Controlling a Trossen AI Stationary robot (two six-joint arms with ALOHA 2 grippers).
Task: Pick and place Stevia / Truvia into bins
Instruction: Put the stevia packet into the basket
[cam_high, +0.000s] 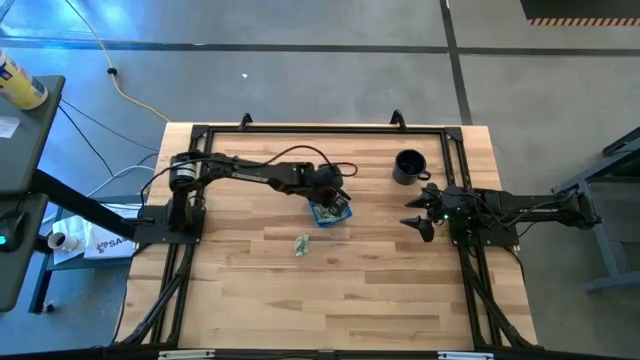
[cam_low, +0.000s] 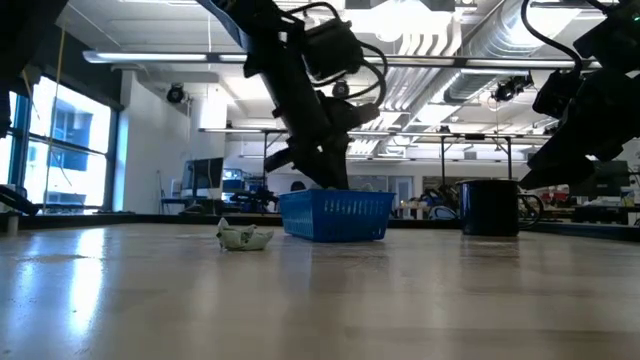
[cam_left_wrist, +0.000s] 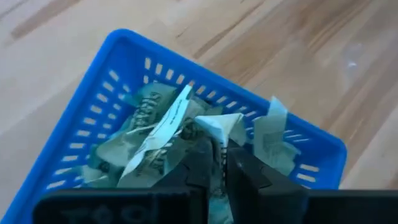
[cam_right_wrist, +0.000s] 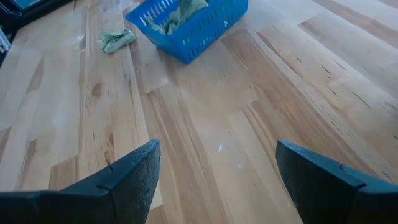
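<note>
**Left gripper over the filled tray**

The left gripper (cam_left_wrist: 224, 177) hangs in the small blue slotted plastic tray (cam_high: 329, 212) near the wooden table's (cam_high: 380, 290) middle, fingers slightly parted around a pale green paper sweetener packet (cam_left_wrist: 219, 134). One more packet lies beside the tray. The right gripper (cam_right_wrist: 214, 180) waits wide apart near the right edge.

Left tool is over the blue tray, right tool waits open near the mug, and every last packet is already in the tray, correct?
Not quite. The left tool is over the blue tray and the right tool waits open near the mug, but one packet lies loose on the table beside the tray. The high view shows it; the low view too.
</note>
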